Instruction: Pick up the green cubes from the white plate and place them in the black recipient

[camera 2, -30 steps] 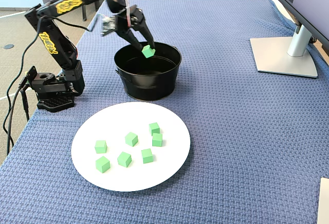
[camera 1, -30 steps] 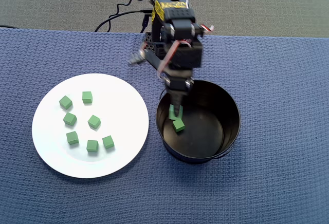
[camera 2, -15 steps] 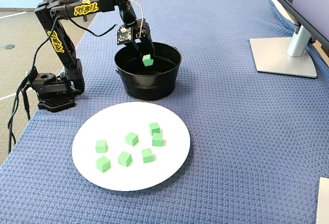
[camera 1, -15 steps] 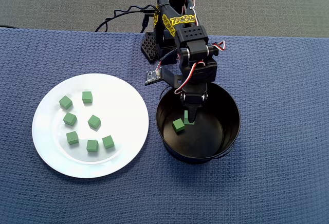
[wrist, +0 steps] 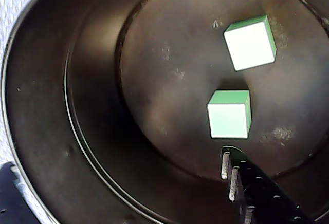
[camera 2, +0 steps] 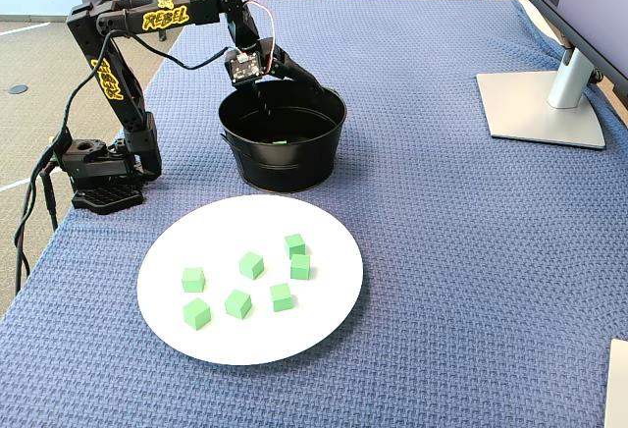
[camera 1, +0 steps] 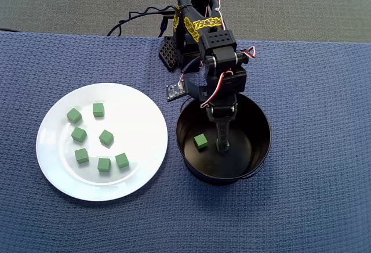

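Note:
The black recipient (camera 1: 191, 169) stands right of the white plate (camera 1: 52, 172) in the overhead view. My gripper (camera 1: 222, 138) reaches down inside the pot and is open and empty. In the wrist view (wrist: 125, 180) two fingers show, at the bottom right and the bottom left corner. Two green cubes lie loose on the pot floor, one (wrist: 230, 113) just beyond the right fingertip and one (wrist: 250, 42) farther off. Overhead they show as one cube (camera 1: 200, 141) left of the gripper and one (camera 1: 221, 146) at its tip. Several green cubes (camera 1: 105, 137) lie scattered on the plate (camera 2: 324, 222).
The arm's base (camera 2: 98, 178) stands behind the pot at the blue cloth's (camera 1: 324, 148) edge, with cables (camera 1: 136, 18) trailing off. A monitor stand (camera 2: 540, 104) sits at the far right of the fixed view.

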Robot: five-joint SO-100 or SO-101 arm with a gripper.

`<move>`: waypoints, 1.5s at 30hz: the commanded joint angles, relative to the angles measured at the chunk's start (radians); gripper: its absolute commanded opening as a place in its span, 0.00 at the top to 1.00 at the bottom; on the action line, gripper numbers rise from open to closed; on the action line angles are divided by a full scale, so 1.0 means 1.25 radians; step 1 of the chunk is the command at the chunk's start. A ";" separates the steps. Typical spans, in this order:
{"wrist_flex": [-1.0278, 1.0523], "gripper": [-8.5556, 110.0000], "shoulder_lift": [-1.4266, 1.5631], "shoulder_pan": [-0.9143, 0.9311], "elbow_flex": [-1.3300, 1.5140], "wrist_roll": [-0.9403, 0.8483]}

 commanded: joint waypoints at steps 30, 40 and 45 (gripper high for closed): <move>-0.097 0.64 -0.029 0.796 0.114 -0.571; -0.148 0.65 -0.063 0.876 0.184 -0.749; -0.134 0.64 -0.097 0.919 0.125 -0.920</move>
